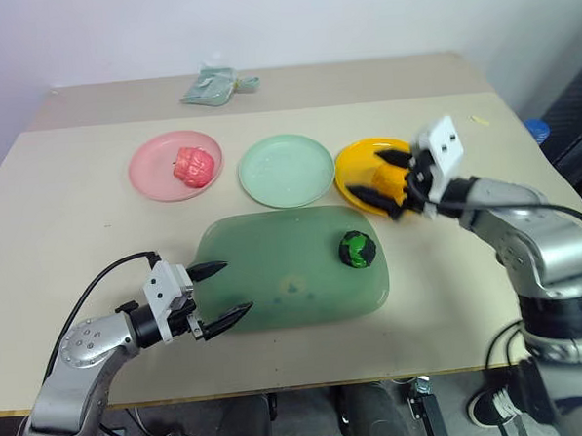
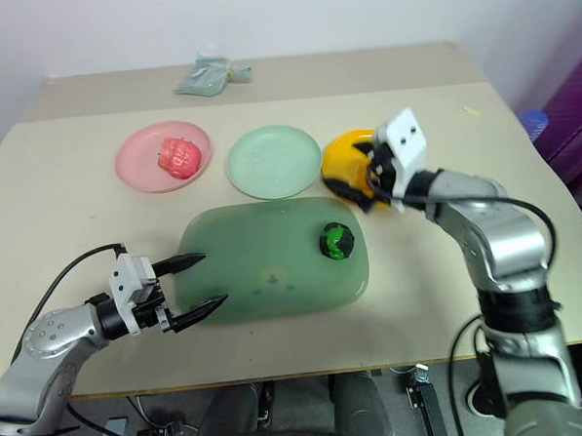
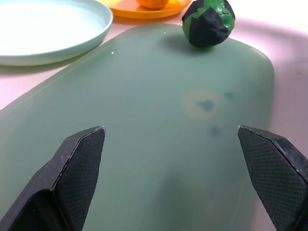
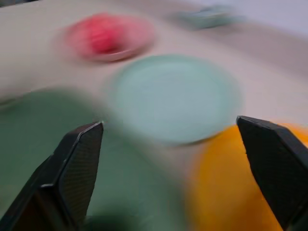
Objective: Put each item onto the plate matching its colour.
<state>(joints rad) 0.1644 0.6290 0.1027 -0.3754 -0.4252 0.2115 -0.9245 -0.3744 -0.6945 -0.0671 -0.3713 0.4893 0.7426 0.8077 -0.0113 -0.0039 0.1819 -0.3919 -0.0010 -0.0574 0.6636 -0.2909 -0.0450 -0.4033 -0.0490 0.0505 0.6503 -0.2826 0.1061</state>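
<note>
Right gripper (image 1: 391,185): its black fingers stand spread and hold nothing; it hangs over the round yellow-orange plastic plate (image 1: 352,172), beyond the far right corner of the large translucent green rounded-rectangle board (image 1: 275,277).
Left gripper (image 1: 223,295): fingers wide apart and empty, hovering at the board's near left edge, pointing across it.
Dark green ball with black patches (image 1: 357,250): rests on the board near its right edge, well apart from both grippers.
Orange round fruit (image 3: 153,3): lies on the yellow-orange plate, beyond the board's far right corner.
Red-pink toy apple (image 1: 193,165): sits on the round pink plastic plate (image 1: 150,173), beyond the board's far left corner.
Round pale mint green plastic plate (image 1: 287,169): bare, just beyond the board's far edge, between the other two plates.
Small pale green packet (image 1: 213,86): far beyond the board, at the table's back.
Progress: by my reading, two of three items are placed; the ball's move to the mint plate is left.
Writing: none that can be read anywhere.
</note>
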